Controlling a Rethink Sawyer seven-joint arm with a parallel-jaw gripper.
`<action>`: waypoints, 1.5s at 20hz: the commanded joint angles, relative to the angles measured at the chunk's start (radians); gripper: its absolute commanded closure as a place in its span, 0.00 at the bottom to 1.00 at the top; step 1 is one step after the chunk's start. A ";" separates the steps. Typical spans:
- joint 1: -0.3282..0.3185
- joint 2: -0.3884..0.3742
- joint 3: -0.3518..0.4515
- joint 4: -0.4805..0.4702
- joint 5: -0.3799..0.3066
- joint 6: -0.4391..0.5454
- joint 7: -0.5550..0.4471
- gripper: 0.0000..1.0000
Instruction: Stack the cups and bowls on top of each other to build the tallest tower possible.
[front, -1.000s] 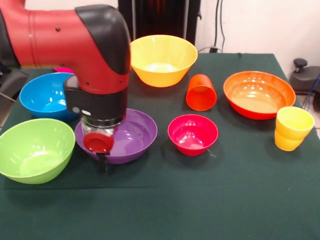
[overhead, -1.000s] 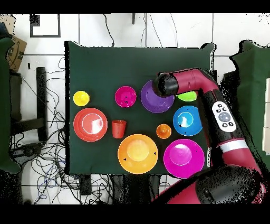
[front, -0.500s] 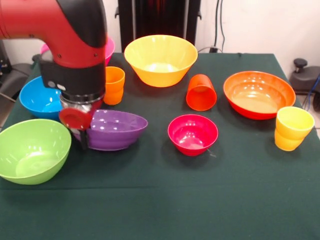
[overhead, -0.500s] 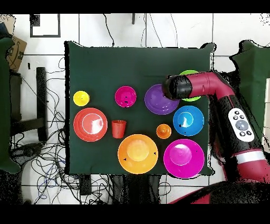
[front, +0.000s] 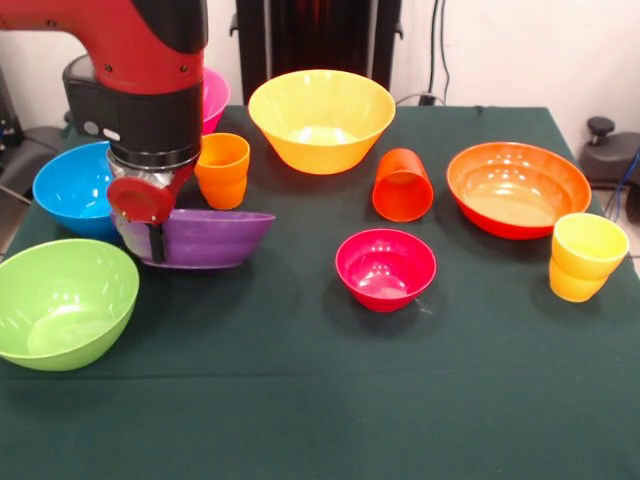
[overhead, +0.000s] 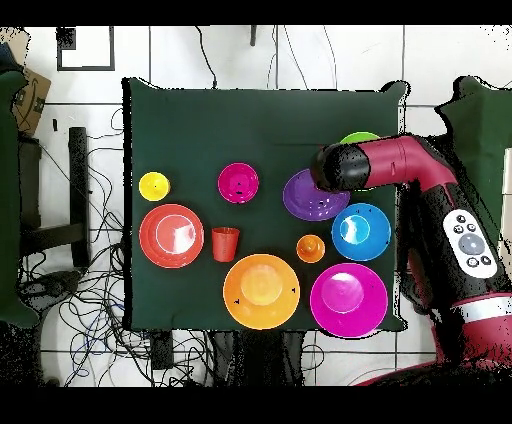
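Note:
My gripper (front: 153, 240) is shut on the near rim of the wide purple bowl (front: 205, 238), which hangs just above the table, between the green bowl (front: 62, 300) and the blue bowl (front: 68, 190). In the overhead view the arm's wrist covers the gripper, and the purple bowl (overhead: 312, 197) overlaps the blue bowl's (overhead: 360, 231) edge. A ribbed orange cup (front: 223, 170) stands behind the purple bowl. The pink bowl (front: 212, 95) and yellow bowl (front: 322, 118) sit at the back. A red-orange cup (front: 402, 186) lies on its side. No tower stands.
A small magenta bowl (front: 385, 268) sits mid-table. At the right are the orange-red bowl (front: 518, 188) and a ribbed yellow cup (front: 585, 256) near the table's edge. Cables lie on the floor (overhead: 90, 300) beside the table.
The arm has lifted the purple bowl off the table and carried it left in the front view, toward the blue bowl. The orange cup and pink bowl are now uncovered.

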 joint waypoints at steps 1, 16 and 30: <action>0.005 -0.009 -0.041 0.027 0.025 0.153 -0.272 1.00; 0.035 -0.052 -0.052 0.035 0.131 0.267 -0.080 1.00; 0.037 -0.116 -0.045 0.038 0.317 0.356 0.065 1.00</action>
